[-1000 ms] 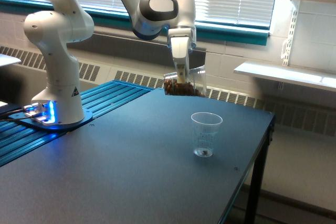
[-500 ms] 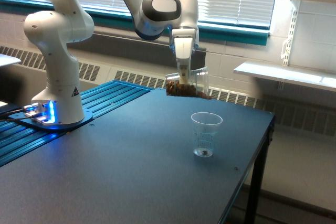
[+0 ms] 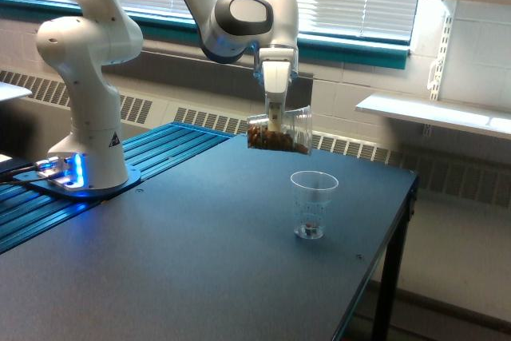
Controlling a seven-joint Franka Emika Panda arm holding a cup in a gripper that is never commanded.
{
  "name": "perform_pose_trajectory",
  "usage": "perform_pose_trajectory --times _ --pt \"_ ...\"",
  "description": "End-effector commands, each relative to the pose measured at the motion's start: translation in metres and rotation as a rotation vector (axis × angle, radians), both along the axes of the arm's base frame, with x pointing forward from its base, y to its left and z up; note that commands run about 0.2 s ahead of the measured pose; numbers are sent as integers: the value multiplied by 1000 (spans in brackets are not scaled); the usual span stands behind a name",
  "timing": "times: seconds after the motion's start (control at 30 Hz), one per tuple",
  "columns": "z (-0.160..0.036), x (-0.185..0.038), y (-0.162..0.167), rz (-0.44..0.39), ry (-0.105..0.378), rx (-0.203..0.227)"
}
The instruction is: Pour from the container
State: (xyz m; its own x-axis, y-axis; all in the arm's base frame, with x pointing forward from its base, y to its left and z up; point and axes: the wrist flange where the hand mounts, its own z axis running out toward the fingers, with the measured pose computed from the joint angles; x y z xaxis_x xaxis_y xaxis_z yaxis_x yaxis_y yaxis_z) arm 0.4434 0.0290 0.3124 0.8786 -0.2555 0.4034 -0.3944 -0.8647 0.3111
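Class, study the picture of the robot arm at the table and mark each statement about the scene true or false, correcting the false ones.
1. The gripper holds the container in the air. True.
2. The container is empty. False: brown granules lie inside it.
3. The small cup stands upright on the table. True.
4. The small cup is full to its rim. False: only a little sits at its bottom.
5. The container rests on the table. False: it hangs tilted above it.
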Motion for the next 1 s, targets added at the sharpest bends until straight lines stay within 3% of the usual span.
perform_pose_trajectory --times 0.03,0.17,0.5,1.0 --pt "2 -1 6 21 -2 -5" --pt "7 5 5 28 6 -7" --pt "-4 -3 15 44 5 -27" --pt "3 2 14 55 32 -57"
